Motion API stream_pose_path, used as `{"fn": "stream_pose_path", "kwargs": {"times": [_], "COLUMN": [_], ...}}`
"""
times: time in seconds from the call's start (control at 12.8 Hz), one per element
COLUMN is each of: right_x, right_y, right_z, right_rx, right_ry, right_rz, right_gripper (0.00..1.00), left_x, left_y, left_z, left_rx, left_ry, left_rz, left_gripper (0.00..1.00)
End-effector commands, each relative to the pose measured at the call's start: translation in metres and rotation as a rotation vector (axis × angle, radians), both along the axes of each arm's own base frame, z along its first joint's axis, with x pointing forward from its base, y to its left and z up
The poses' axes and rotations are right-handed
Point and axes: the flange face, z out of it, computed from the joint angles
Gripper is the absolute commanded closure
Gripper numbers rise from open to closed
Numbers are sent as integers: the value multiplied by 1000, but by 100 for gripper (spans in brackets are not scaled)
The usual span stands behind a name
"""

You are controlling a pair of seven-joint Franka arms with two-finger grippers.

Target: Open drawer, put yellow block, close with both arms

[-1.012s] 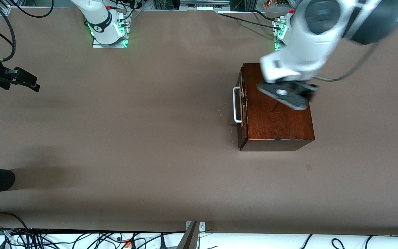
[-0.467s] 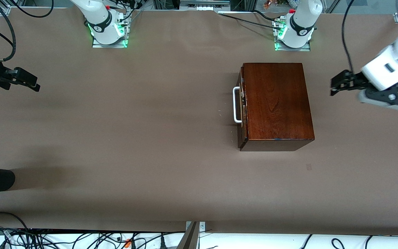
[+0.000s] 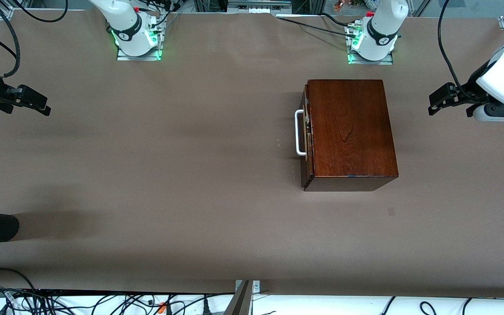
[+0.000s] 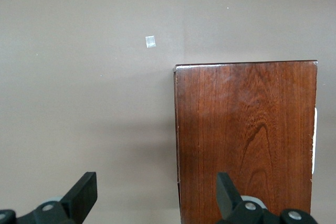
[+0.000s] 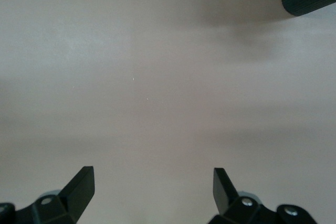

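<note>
I read no writing; the drawer (image 3: 306, 131) looks nearly shut (maybe); left gripper (image 3: 435, 103) and right gripper (image 3: 37, 103) hang spread over the tabletop (image 3: 190, 175).

Robotics laboratory. Evidence: two robot arm bases (image 3: 136, 37) bolted to a paper-covered table (image 3: 190, 175), green indicator lights, aluminium framing (image 3: 256, 6) along one edge, loose cables (image 3: 103, 302) along the other.

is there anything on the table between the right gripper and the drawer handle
Nothing visible: bare table lies between the open right gripper and the drawer handle.
</note>
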Motion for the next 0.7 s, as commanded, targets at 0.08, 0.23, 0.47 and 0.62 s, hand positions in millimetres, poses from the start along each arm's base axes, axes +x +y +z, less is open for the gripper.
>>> {"fn": "stream_pose_path", "kwargs": {"times": [0.08, 0.23, 0.47, 0.62], "right_x": [-7, -7, -7, -7], "right_y": [0, -1, -1, -1], "right_z": [8, 8, 9, 8], "right_rx": [9, 8, 8, 8], "right_ry": [-12, -14, -15, -14], "right_rz": [-11, -14, -16, -16], "right_gripper": [0, 0, 0, 0], "left_x": [-8, -8, -8, -8], "left_y": [1, 4, -1, -1], "left_z": [2, -2, -4, -4], "left_rx": [8, 43, 55, 55], "left_ry": [-12, 4, 40, 42], "left_rz": [12, 10, -3, -4], "left_gripper": [0, 0, 0, 0]}}
